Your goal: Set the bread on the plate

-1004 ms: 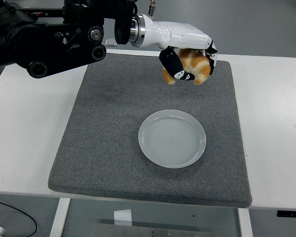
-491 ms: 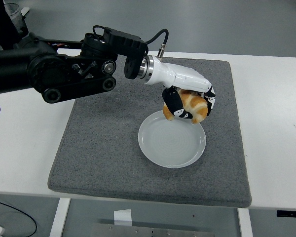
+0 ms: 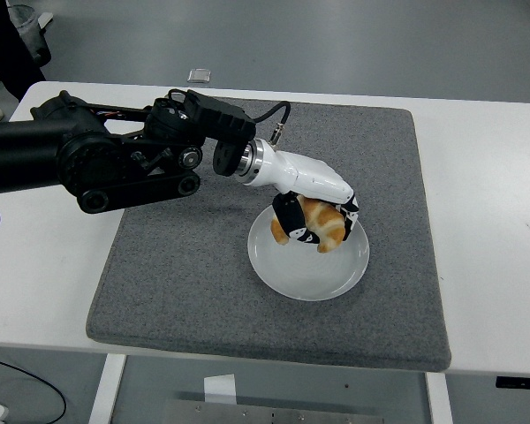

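My left hand (image 3: 311, 221), white with black fingertips, comes in from the left on a black arm and is shut on the golden-brown bread (image 3: 323, 223). It holds the bread low over the middle of the pale round plate (image 3: 307, 270), at or just above its surface; I cannot tell if the bread touches it. The plate sits on the grey mat (image 3: 185, 265), right of centre. The hand covers the top of the bread. The right arm is out of view.
The grey mat covers most of the white table (image 3: 490, 221). A small light object (image 3: 199, 76) lies on the floor beyond the table's far edge. A dark shape of a person or gear (image 3: 13, 44) stands at the top left.
My left hand has carried the bread from the mat's far side toward me and down, from high above the mat to low over the plate's middle.
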Controlling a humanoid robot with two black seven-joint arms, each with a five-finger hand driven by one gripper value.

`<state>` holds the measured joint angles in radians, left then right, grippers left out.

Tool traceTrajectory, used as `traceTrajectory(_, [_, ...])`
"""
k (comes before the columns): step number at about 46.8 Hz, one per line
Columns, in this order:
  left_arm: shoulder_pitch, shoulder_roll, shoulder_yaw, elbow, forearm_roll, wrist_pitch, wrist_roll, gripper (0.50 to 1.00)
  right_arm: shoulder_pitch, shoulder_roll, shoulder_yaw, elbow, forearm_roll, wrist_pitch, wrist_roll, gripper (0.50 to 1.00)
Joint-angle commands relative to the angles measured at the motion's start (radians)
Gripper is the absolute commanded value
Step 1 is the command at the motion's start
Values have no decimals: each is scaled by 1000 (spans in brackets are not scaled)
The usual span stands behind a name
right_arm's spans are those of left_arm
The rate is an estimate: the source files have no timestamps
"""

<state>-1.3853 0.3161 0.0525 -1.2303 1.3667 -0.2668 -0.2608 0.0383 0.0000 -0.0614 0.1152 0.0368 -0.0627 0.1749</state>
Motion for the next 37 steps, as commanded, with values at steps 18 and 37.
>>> traceTrajectory(18, [60,-25,1,31,101,3,0,500,0,0,0,0,0,0,0,932])
traceTrajectory(37, [97,-40,0,55,155,9,0,500,0,0,0,0,0,0,0,932])
